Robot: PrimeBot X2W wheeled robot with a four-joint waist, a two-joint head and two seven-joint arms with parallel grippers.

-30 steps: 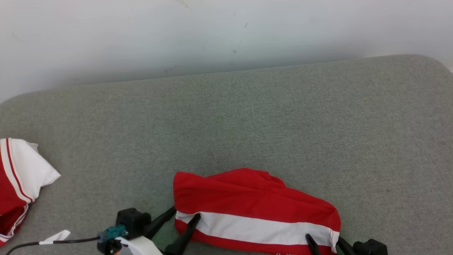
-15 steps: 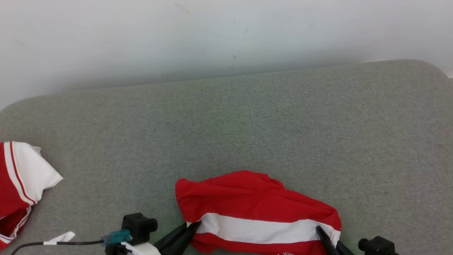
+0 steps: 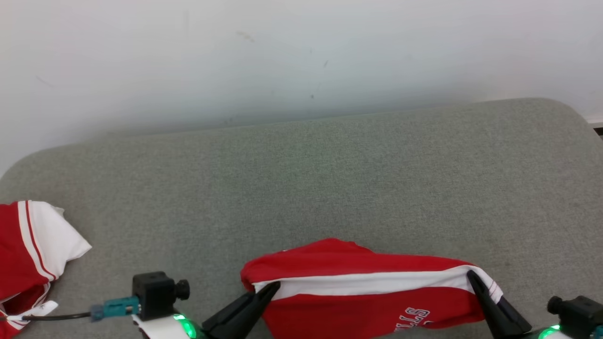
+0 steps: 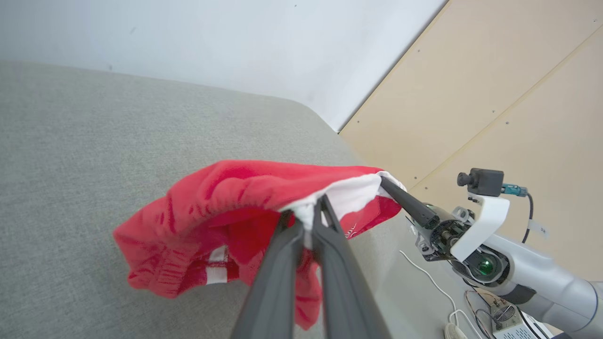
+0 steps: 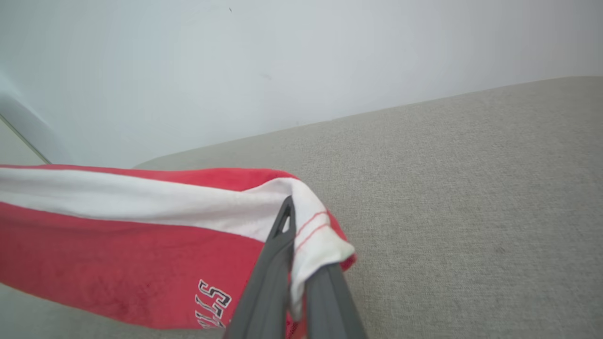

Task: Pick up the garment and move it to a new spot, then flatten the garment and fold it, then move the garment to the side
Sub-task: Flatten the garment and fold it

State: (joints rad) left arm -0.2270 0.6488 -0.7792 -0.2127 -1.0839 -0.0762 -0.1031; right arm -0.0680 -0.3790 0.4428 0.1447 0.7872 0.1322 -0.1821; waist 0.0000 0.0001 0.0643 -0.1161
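The garment [image 3: 362,292] is red with a white band and dark lettering, stretched between both grippers just above the grey cushion near the front edge. My left gripper [image 3: 273,288] is shut on the white band's left end, seen close up in the left wrist view as the left gripper [image 4: 308,217] pinching the garment [image 4: 212,207]. My right gripper [image 3: 471,278] is shut on the band's right corner; in the right wrist view the right gripper [image 5: 294,221] holds the garment [image 5: 132,245] with its corner draped over the fingers.
A second red and white garment [image 3: 28,254] lies crumpled at the cushion's left edge. The grey cushion [image 3: 330,179] stretches wide behind the held garment, ending at a white wall [image 3: 282,56]. A pale wooden panel [image 4: 494,94] stands to the right.
Both grippers closed on the white band's ends and lifted it, pulling the garment taut so its lettering now shows. The head camera has also shifted, tilting upward.
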